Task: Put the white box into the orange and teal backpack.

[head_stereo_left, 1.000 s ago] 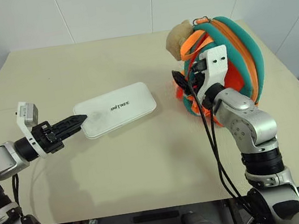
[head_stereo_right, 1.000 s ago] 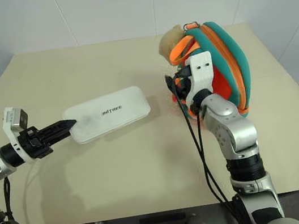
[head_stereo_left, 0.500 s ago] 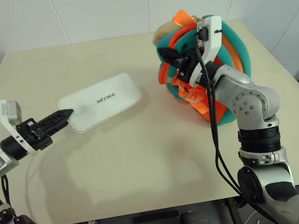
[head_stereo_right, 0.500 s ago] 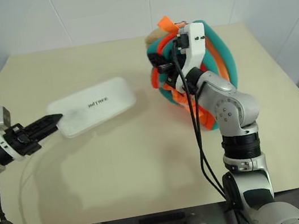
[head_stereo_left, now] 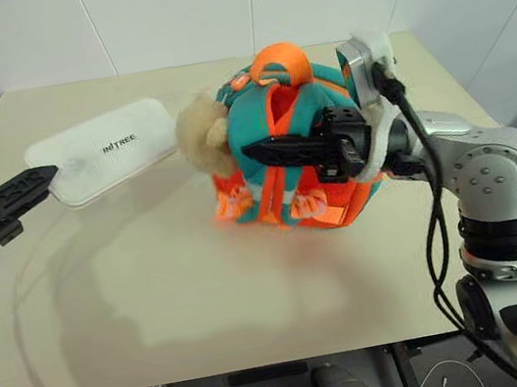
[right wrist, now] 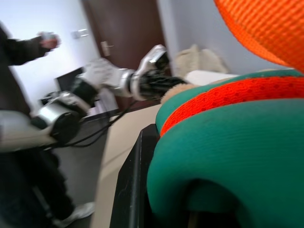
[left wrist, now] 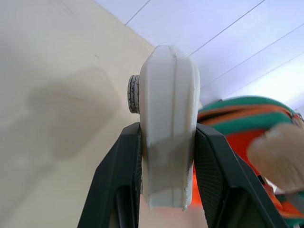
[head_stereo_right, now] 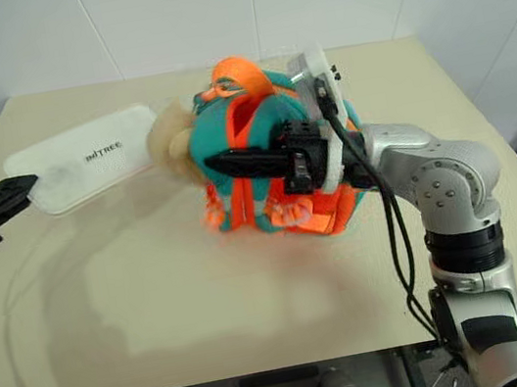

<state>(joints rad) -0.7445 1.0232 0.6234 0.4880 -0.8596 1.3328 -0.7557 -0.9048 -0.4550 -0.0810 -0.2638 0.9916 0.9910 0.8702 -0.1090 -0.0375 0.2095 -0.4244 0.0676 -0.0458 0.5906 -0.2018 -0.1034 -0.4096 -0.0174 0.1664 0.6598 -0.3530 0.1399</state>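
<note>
The white box (head_stereo_left: pixel 109 157), flat with dark lettering, hangs over the table's left side. My left gripper (head_stereo_left: pixel 38 178) is shut on its near end, and its black fingers (left wrist: pixel 118 180) clamp the box's edge (left wrist: pixel 168 85) from both sides. The orange and teal backpack (head_stereo_left: pixel 244 116) lies tipped at the table's middle, its tan plush piece (head_stereo_left: pixel 196 129) almost against the box. My right gripper (head_stereo_left: pixel 256 149) reaches leftward across the backpack and is shut on its teal edging (right wrist: pixel 213 161), with one black finger (right wrist: pixel 129 190) beside the fabric.
The beige table (head_stereo_left: pixel 201 263) runs to white walls at the back and has open surface in front of the backpack. In the right wrist view a person (right wrist: pixel 19 47) stands beyond the table's left end by a dark door.
My right gripper shut on the backpack, turned and swung it left toward the box. My left gripper carried the box left and up, off the table.
</note>
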